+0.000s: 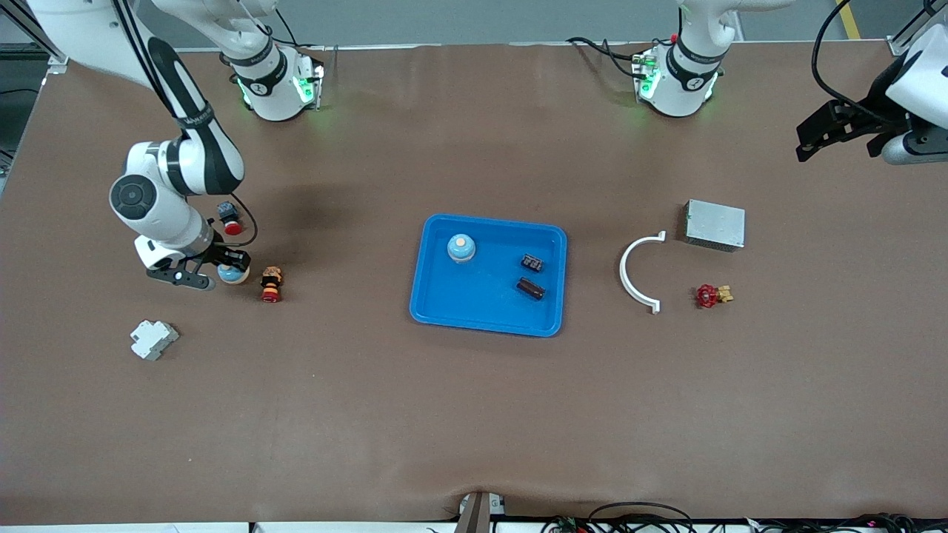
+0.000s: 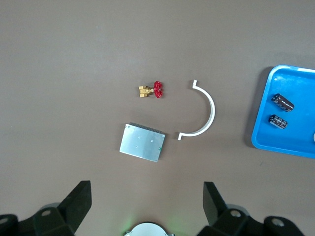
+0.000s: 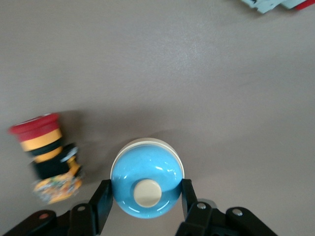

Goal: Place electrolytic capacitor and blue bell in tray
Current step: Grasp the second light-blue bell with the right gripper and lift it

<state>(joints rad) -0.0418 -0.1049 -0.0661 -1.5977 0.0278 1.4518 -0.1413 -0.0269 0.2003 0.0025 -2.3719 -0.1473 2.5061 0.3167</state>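
My right gripper [image 1: 221, 272] is shut on a blue bell [image 1: 232, 275] with a cream button on top, low at the table, toward the right arm's end; in the right wrist view the fingers [image 3: 102, 201] press both sides of the bell [image 3: 147, 178]. The bright blue tray [image 1: 437, 296] lies mid-table. It holds a second blue bell [image 1: 461, 248] and two dark electrolytic capacitors [image 1: 530, 289] [image 1: 532, 262]. My left gripper [image 1: 807, 144] waits open and empty, high over the left arm's end of the table.
A red, yellow and black push button [image 1: 272, 284] stands right beside the held bell. A red-capped switch [image 1: 230, 218] and a white block [image 1: 153, 339] are nearby. A white curved bracket [image 1: 637, 272], a grey metal box [image 1: 715, 224] and a red valve [image 1: 711, 295] lie toward the left arm's end.
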